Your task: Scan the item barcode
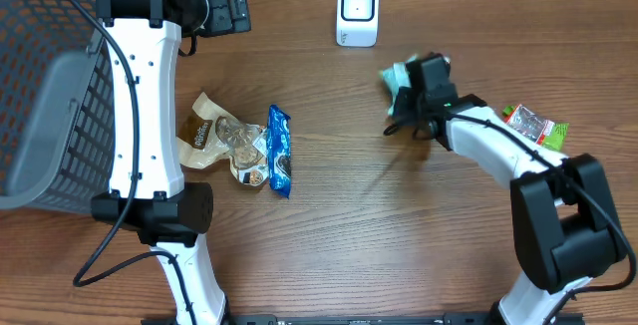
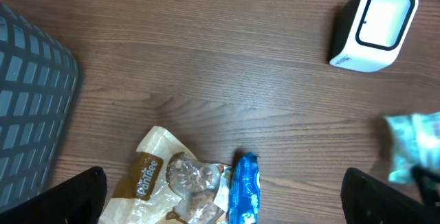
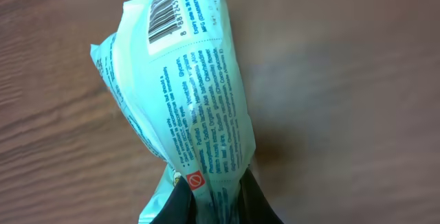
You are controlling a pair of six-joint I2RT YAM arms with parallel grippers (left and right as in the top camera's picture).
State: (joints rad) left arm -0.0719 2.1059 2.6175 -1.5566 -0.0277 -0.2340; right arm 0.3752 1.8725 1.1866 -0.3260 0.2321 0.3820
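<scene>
The right tool (image 3: pixel 210 200) pinches the lower end of a mint packet (image 3: pixel 189 100), barcode (image 3: pixel 170 11) up top, above the tabletop (image 3: pixel 344 100).

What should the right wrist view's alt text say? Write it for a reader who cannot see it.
The right gripper is shut on the lower end of a mint-green packet covered in small print, held over a wooden table. A barcode shows near the packet's top end.

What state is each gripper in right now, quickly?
Left gripper: open, holding nothing.
Right gripper: closed on the pale green packet.
</scene>
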